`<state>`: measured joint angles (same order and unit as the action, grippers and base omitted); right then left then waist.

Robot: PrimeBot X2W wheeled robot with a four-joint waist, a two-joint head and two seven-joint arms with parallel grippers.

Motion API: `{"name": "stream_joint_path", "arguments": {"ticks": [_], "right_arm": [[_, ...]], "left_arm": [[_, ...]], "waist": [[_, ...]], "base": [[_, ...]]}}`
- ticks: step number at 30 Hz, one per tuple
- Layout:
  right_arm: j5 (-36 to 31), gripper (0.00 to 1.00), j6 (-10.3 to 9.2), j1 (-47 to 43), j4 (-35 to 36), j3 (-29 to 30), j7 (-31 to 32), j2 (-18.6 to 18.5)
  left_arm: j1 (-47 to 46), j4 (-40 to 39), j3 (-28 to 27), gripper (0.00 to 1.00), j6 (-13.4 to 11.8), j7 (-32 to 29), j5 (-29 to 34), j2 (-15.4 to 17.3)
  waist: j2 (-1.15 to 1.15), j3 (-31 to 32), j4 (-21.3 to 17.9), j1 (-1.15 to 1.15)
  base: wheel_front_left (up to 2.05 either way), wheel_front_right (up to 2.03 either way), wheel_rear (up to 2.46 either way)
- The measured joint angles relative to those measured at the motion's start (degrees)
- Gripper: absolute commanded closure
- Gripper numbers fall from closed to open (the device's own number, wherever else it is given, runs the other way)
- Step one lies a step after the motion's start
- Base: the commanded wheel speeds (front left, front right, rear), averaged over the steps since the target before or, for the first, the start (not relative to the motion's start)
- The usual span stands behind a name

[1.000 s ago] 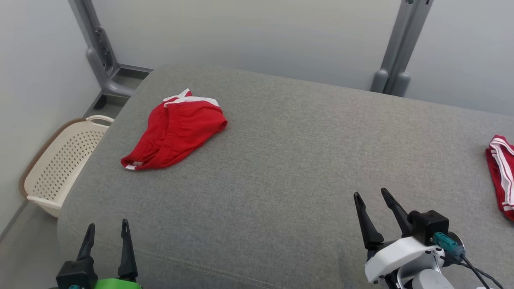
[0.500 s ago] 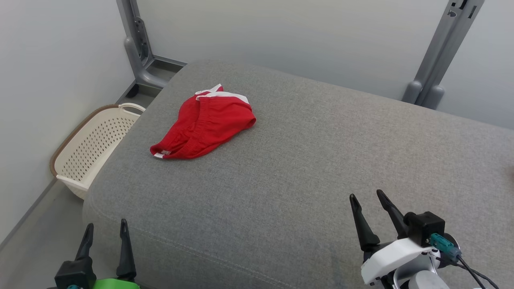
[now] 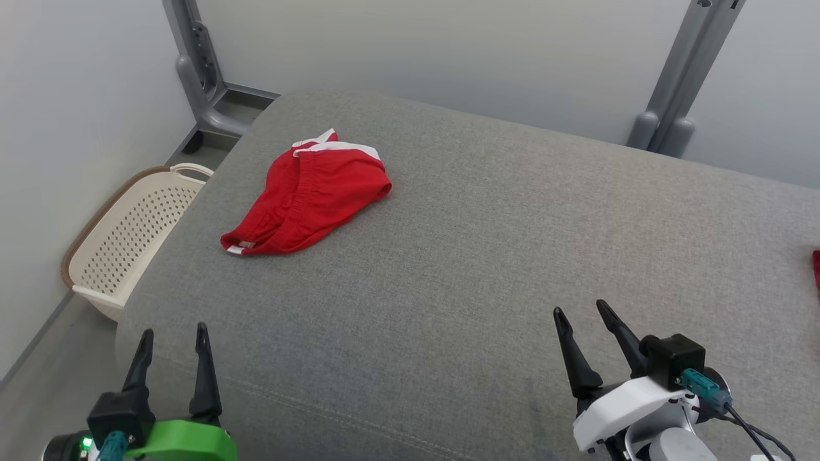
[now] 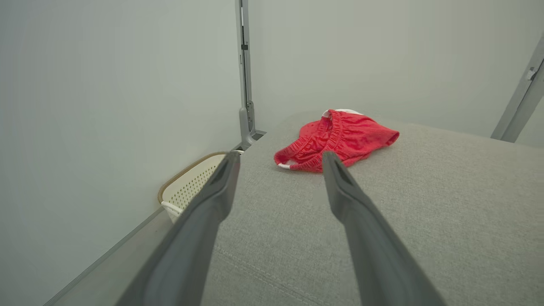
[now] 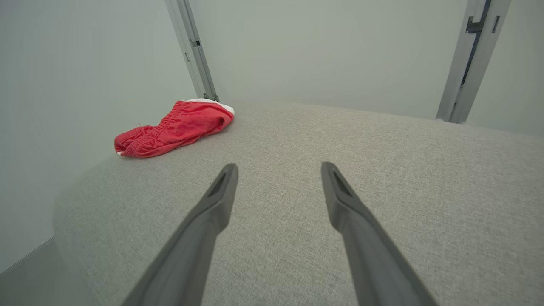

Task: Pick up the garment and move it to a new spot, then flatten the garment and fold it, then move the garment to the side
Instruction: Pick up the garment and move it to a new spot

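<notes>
The garment [image 3: 306, 194], red shorts with white trim, lies crumpled on the far left part of the grey cushioned surface [image 3: 487, 256]. The same garment [image 4: 335, 140] lies ahead of the left fingers in the left wrist view, and the garment [image 5: 172, 127] sits at the upper left in the right wrist view. My left gripper [image 3: 173, 334] hangs open near the front left corner, well short of the garment, empty. My right gripper [image 3: 582, 310] stands open at the front right, empty, far from the garment.
A cream perforated basket [image 3: 118, 243] stands on the floor left of the surface. Grey metal posts [image 3: 198, 70] [image 3: 679, 77] rise behind it against pale walls. A sliver of another red cloth [image 3: 816, 269] shows at the right edge.
The camera has swung, first left then slightly back right, so the whole scene shifted. The red cloth at the right has nearly left the picture. Both grippers stay open and low.
</notes>
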<state>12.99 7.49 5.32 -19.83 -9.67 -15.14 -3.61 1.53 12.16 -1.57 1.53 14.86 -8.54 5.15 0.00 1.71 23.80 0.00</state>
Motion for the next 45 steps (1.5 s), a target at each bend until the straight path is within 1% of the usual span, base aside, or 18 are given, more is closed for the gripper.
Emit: {"name": "stream_joint_path", "arguments": {"ticks": [5, 9, 10, 12, 13, 20, 22, 35, 45], "right_arm": [[-0.09, 0.0, 0.0, 0.94, -0.04, -0.31, 0.0, -0.47], [-0.08, 0.0, 0.0, 2.08, -0.11, -0.78, 0.02, -0.99], [-0.08, 0.0, 0.0, 2.08, -0.11, -0.78, 0.02, -0.99], [-0.08, 0.0, 0.0, 2.64, -0.12, -0.8, 0.11, -1.31], [-0.08, 0.0, 0.0, 2.64, -0.12, -0.8, 0.11, -1.31], [-0.08, 0.0, 0.0, 4.0, -0.15, -0.94, 0.16, -1.59], [-0.08, 0.0, 0.0, 4.67, -0.12, -0.83, 0.16, -1.75], [-0.11, 0.0, 0.0, 8.05, -0.3, -0.54, 0.11, -2.14], [-0.56, 0.0, 0.0, 10.22, -0.11, -0.19, 0.09, -2.24]], "left_arm": [[-5.05, -0.51, 1.21, 0.0, 0.76, -0.16, 0.13, 1.05], [-10.78, -0.58, 1.94, 0.0, 1.53, -0.69, 0.59, 2.25], [-10.78, -0.58, 1.94, 0.0, 1.53, -0.69, 0.59, 2.25], [-15.16, 0.03, 2.27, 0.0, 2.14, -1.35, 0.67, 3.64], [-15.16, 0.03, 2.27, 0.0, 2.14, -1.35, 0.67, 3.64], [-24.41, 4.3, 2.52, 0.0, 3.45, -3.24, 0.05, 6.16], [-27.46, 5.72, 2.49, 0.0, 3.86, -3.44, -1.01, 6.58], [-44.99, 18.82, 3.13, 0.0, 5.37, -5.46, -4.38, 11.82], [-53.11, 33.83, 3.94, 0.0, 5.79, -8.27, -7.46, 16.0]], "waist": [[0.0, -0.75, -1.94, 0.0], [0.0, -1.58, -3.87, 0.0], [0.0, -1.58, -3.87, 0.0], [0.0, -2.3, -5.46, 0.0], [0.0, -2.3, -5.46, 0.0], [0.0, -4.39, -9.27, 0.0], [0.0, -5.18, -10.26, 0.0], [0.0, -10.84, -16.21, 0.01], [0.0, -15.02, -20.24, 0.01]], "base": [[0.0, 0.0, 0.0], [0.0, 0.0, 0.0], [0.0, 0.0, 0.0], [0.0, 0.0, 0.0], [0.0, 0.0, 0.0], [0.0, 0.0, 0.0], [0.0, 0.0, 0.0], [0.0, 0.0, 0.0], [0.0, 0.0, 0.0]]}}
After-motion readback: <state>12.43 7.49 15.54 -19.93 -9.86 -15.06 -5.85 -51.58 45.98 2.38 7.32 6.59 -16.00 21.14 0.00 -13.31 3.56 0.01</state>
